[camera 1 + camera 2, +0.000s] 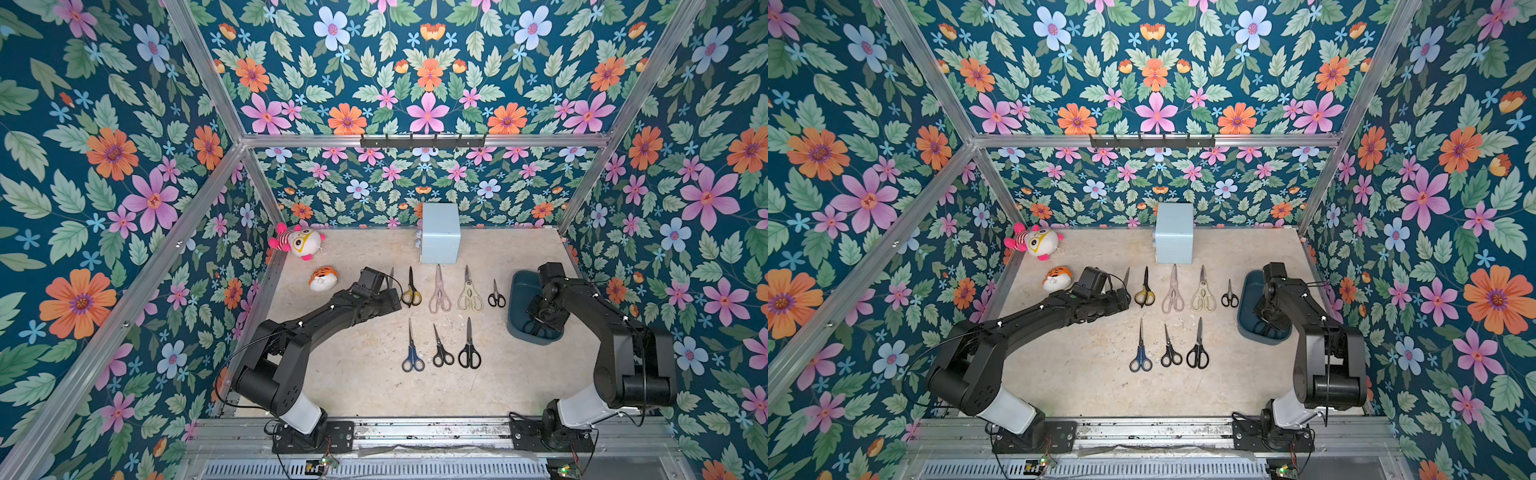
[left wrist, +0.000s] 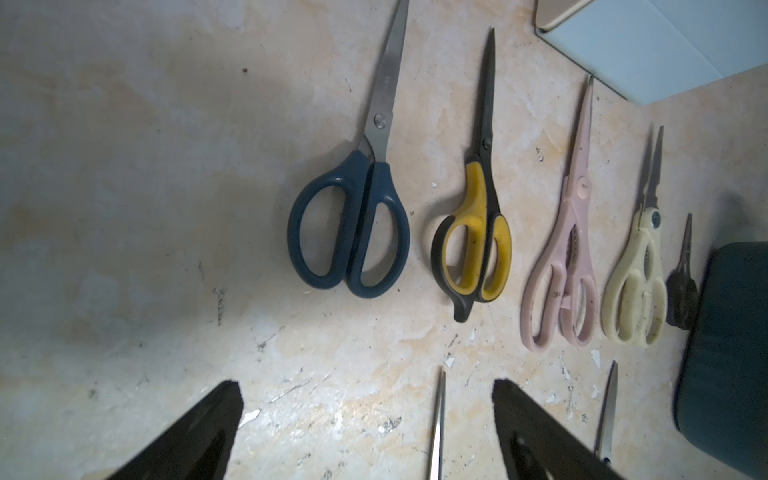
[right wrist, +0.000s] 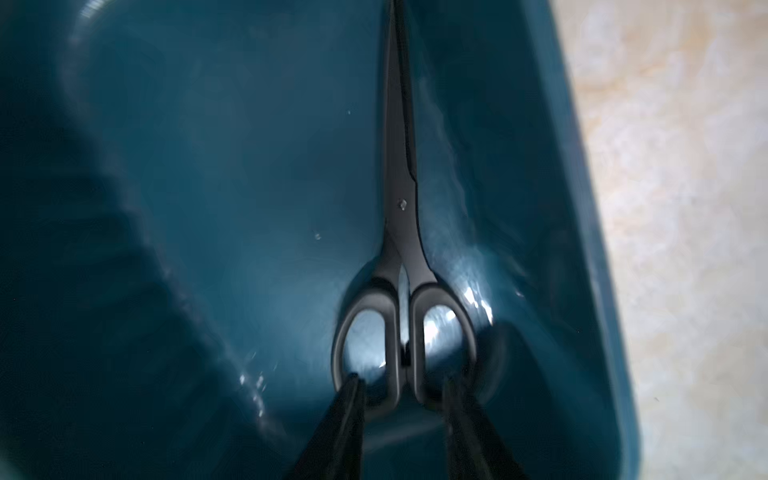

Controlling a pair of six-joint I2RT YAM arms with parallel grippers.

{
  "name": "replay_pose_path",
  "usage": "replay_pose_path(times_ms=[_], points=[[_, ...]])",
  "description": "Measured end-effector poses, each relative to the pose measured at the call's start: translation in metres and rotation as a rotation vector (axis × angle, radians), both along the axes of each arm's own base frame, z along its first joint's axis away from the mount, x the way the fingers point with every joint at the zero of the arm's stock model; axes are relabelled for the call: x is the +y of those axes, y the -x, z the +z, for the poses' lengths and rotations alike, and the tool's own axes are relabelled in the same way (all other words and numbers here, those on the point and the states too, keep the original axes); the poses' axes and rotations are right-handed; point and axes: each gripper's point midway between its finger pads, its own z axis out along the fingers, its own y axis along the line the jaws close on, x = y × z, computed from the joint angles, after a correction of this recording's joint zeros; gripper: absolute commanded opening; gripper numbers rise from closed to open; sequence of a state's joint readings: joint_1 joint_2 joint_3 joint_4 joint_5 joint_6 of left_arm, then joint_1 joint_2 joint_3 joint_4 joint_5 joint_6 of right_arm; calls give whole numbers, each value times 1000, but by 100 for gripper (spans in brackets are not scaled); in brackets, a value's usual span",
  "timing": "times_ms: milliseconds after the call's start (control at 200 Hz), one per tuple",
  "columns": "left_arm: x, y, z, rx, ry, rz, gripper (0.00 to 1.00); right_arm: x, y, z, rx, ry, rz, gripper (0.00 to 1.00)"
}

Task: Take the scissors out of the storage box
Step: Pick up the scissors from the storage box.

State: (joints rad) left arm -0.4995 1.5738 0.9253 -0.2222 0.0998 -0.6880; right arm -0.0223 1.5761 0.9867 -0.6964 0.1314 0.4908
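Nine pairs of scissors, two plush toys, one storage box and one pale blue cube are sharing the table.

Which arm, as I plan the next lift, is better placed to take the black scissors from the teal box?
Right. The right gripper is inside the storage box, fingers part open over the black scissors; the left gripper hangs open over the table.
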Motion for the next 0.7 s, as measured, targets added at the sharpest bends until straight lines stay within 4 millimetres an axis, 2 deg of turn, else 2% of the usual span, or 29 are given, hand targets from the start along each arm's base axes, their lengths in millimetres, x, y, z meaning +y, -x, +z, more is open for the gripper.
replay_pose_path(times_ms=[120,365,540,700], points=[[6,0,3,-14,-22,12,99,-1,-1,-13,18,0,6,37],[32,-2,16,-64,-39,82,99,-3,-4,-29,19,2,11,37],[41,-2,17,-62,-46,104,99,-4,-27,-32,-32,13,55,36],[42,-2,17,-58,-38,118,99,-2,-49,-25,-82,11,101,36]])
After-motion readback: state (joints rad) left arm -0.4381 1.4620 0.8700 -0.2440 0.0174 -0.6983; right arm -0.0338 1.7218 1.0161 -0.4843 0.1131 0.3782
